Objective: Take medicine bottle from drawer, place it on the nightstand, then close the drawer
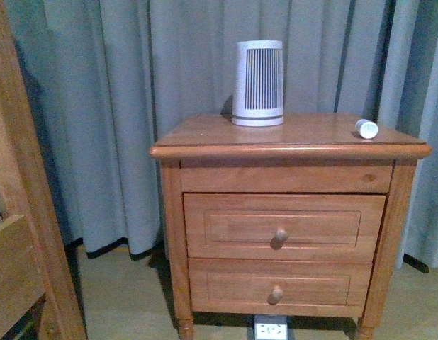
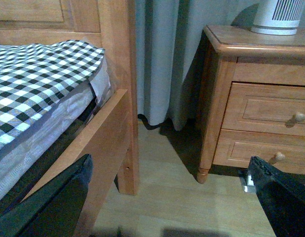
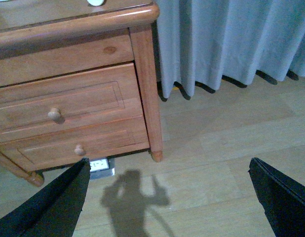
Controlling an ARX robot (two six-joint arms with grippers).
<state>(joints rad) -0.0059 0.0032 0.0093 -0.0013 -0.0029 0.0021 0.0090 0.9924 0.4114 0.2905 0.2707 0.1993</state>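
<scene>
Home bedroom. A honey-brown nightstand (image 1: 290,149) is standing against grey floor-length curtains (image 1: 134,85) hanging to a pale wood floor (image 3: 231,148). A wooden bed frame (image 2: 118,98) is sitting just beside it, carrying a mattress under a black-and-white checked sheet (image 2: 39,74). A white wall socket (image 1: 271,329) is showing under the nightstand.

Nightstand (image 1: 205,134): honey-brown wood throughout, both drawer fronts and round knobs matching. Medicine bottle (image 1: 366,129): white, cap white. Tapered cylinder (image 1: 259,83): white with grey vertical ribs and a grey band near the base. Curtain (image 1: 134,71): plain pale grey-blue. Bedcover (image 2: 34,79): black-and-white check. Bed frame (image 2: 115,74): honey-brown wood. Floor (image 3: 231,148): light tan wood planks. Gripper fingers (image 3: 49,207): black.
</scene>
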